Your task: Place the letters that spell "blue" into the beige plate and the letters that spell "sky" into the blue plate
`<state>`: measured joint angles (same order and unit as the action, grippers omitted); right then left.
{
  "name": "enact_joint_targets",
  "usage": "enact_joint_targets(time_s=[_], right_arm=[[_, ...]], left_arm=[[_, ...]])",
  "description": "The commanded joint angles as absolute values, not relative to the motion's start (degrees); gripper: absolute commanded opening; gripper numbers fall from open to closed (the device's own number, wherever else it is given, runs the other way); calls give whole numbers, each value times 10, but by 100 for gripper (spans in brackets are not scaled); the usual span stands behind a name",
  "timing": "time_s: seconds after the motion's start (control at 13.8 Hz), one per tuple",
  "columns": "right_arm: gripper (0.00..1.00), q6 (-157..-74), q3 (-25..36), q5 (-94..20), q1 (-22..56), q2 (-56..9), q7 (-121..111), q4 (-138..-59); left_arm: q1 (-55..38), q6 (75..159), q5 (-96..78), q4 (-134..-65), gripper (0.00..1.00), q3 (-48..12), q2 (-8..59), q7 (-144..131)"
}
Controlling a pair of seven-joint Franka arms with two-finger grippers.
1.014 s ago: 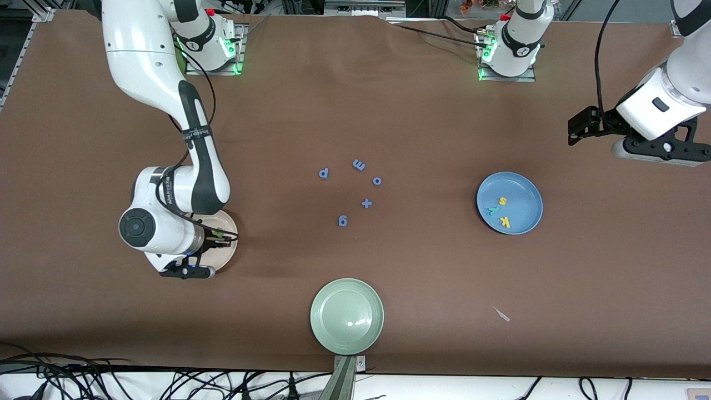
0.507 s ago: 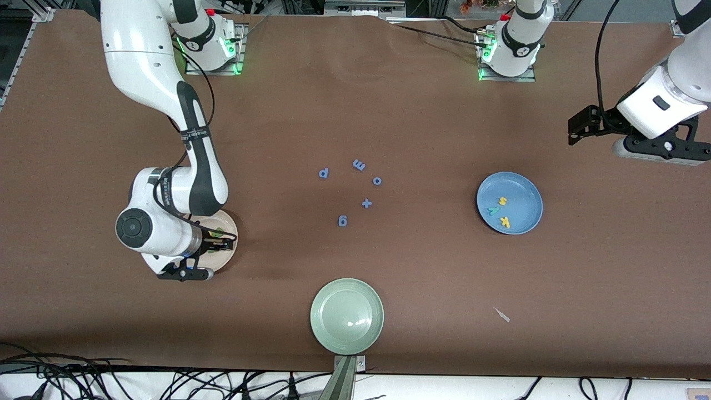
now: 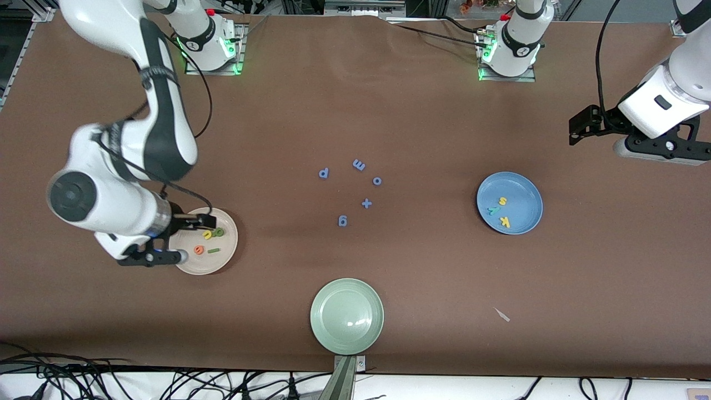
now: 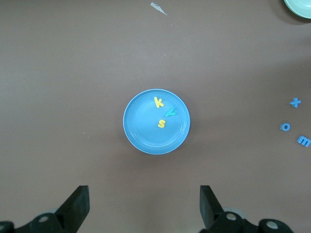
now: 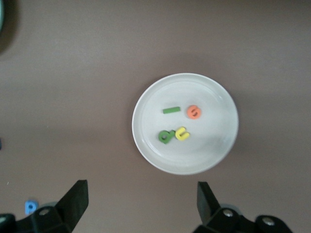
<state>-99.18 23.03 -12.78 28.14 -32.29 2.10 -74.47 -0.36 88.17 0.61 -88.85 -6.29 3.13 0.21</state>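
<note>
Letters for "blue" all lay in the beige plate (image 3: pixel 226 256) at the lower left of the front frame: the yellow u (image 3: pixel 208 235) touching the green b (image 3: pixel 219 232), with the orange e (image 3: pixel 199 250) and the thin green l (image 3: pixel 213 251) just below them. I counted the same four in the right wrist view, so I judged that half of the task done. My right gripper (image 3: pixel 189 236) hung over that plate's edge with its fingers (image 5: pixel 73 199) spread apart and empty.

At mid-frame the all-blue letters (image 3: pixel 343 221) sat loose on the worktop (image 3: pixel 422 122), and the pale green plate (image 3: pixel 346 316) below them held nothing; neither belongs to the job.

Right of centre, the blue plate (image 3: pixel 525 191) carried the yellow s (image 3: pixel 502 201), the teal y (image 3: pixel 492 210) and the yellow k (image 3: pixel 505 221). That half looked finished too. My left gripper (image 3: pixel 583 125) waited at the upper right, fingers (image 4: pixel 77 204) wide and empty. Nothing seemed left to move.
</note>
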Motion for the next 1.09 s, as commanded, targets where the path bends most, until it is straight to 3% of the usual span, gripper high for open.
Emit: enact_joint_targets(time_s=[0.0,0.29,0.65,0.8,1.01], right_arm=[[100,-935,231,-94,281,-245,11,-758],[100,-877,230,-86,276,-201,11,-739],[100,-837,92,-41,139,-112,11,-785],[100,-842,61,-28,110,-68,11,-833],[100,-840,49,-23,103,-58,11,-840]], left_arm=[[-2,871,-3,-870,100,-63,40,14],[-2,870,-3,-871,100,-63,40,15],[-2,868,-3,-871,100,-63,40,16],[-2,868,-3,-871,100,-63,39,16],[-2,868,-3,-871,100,-63,40,16]])
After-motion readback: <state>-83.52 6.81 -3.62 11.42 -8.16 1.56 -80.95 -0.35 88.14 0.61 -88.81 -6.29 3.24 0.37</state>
